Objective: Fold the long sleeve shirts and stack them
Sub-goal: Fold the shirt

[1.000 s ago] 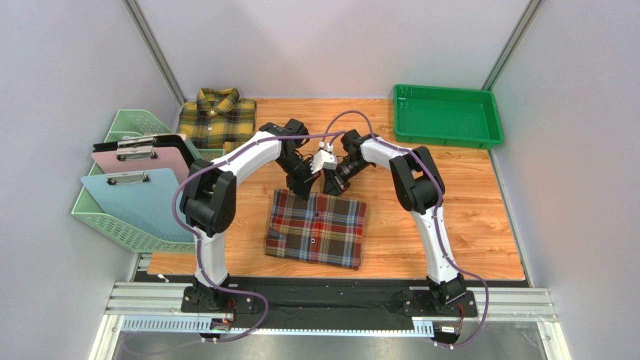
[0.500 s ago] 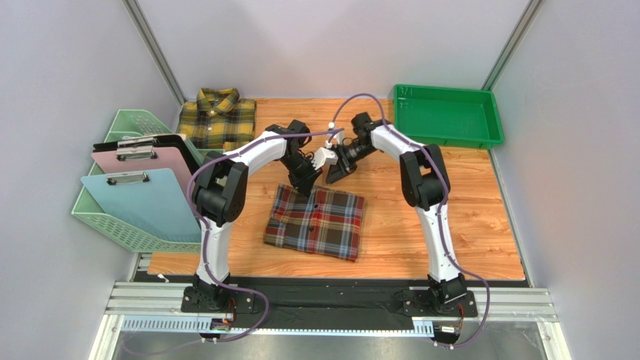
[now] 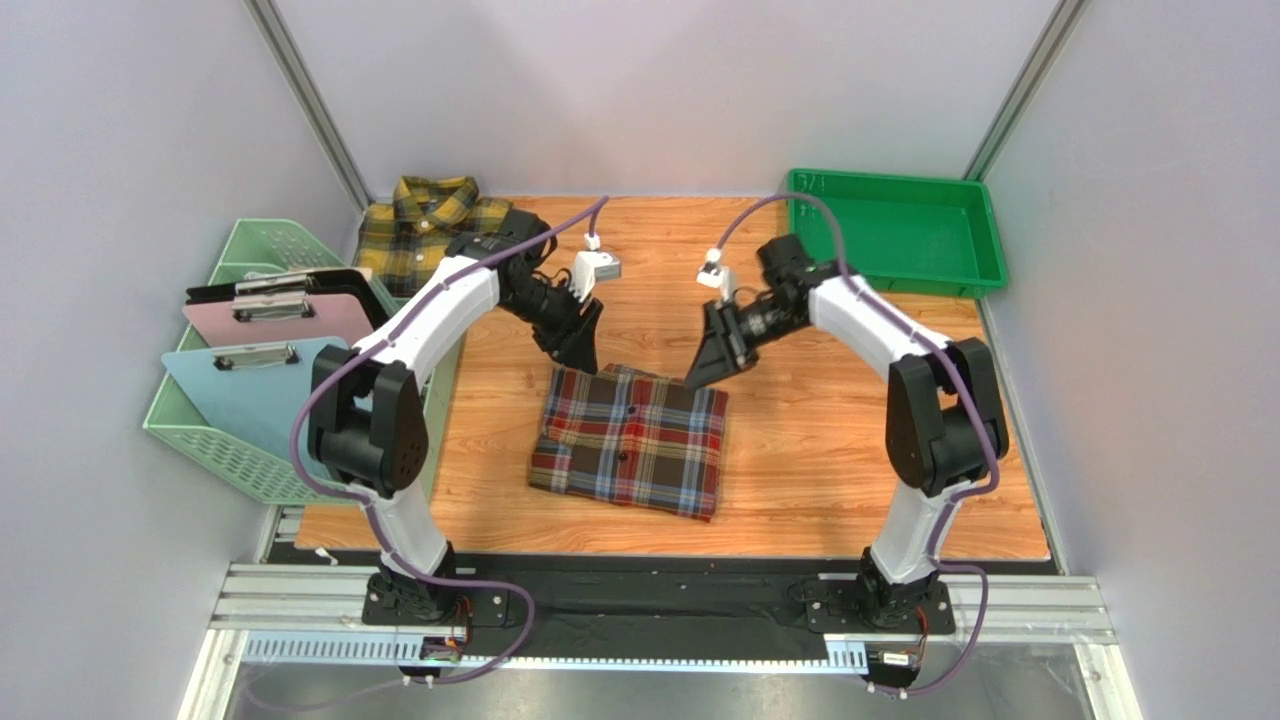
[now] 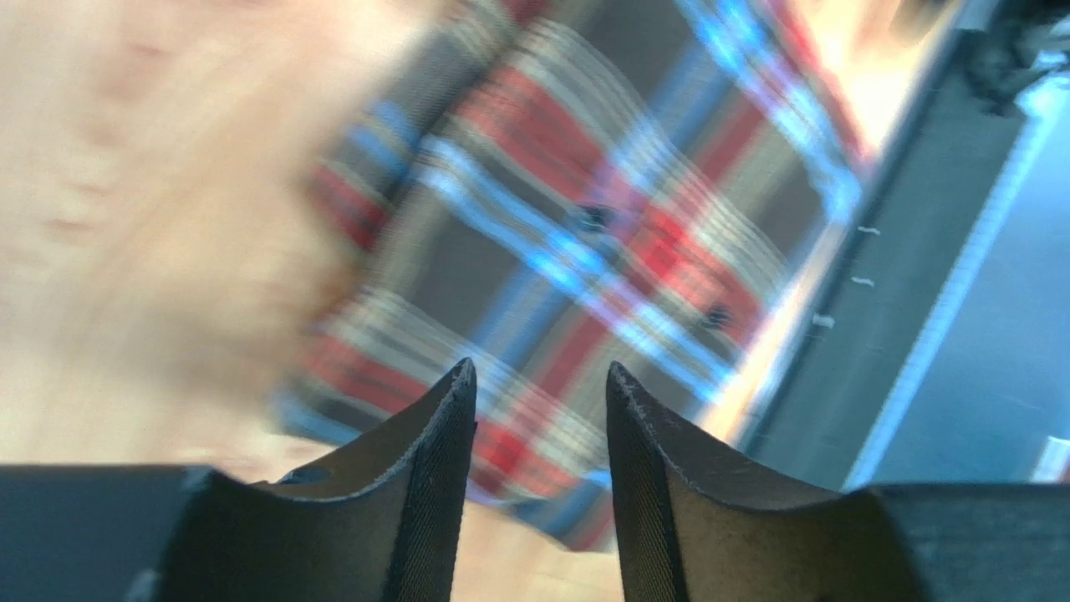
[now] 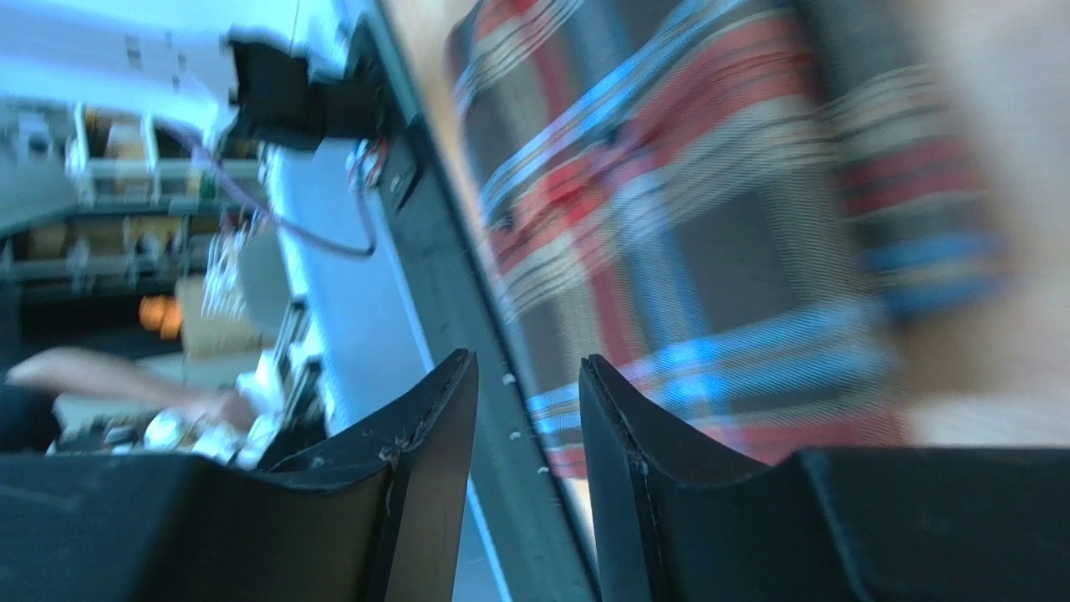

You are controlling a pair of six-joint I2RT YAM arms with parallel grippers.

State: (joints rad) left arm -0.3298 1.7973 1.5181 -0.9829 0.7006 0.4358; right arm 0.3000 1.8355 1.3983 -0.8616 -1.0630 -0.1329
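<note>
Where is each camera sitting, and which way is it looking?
Top external: high above and behind the robot, looking down on the table; the left arm, the right arm and both bases show.
Left wrist: on the left arm, looking down past its own jaws, apart, at the red plaid shirt; blurry.
Right wrist: on the right arm, looking past its own jaws, apart, at that shirt.
Shared: all three views see the red plaid shirt.
</note>
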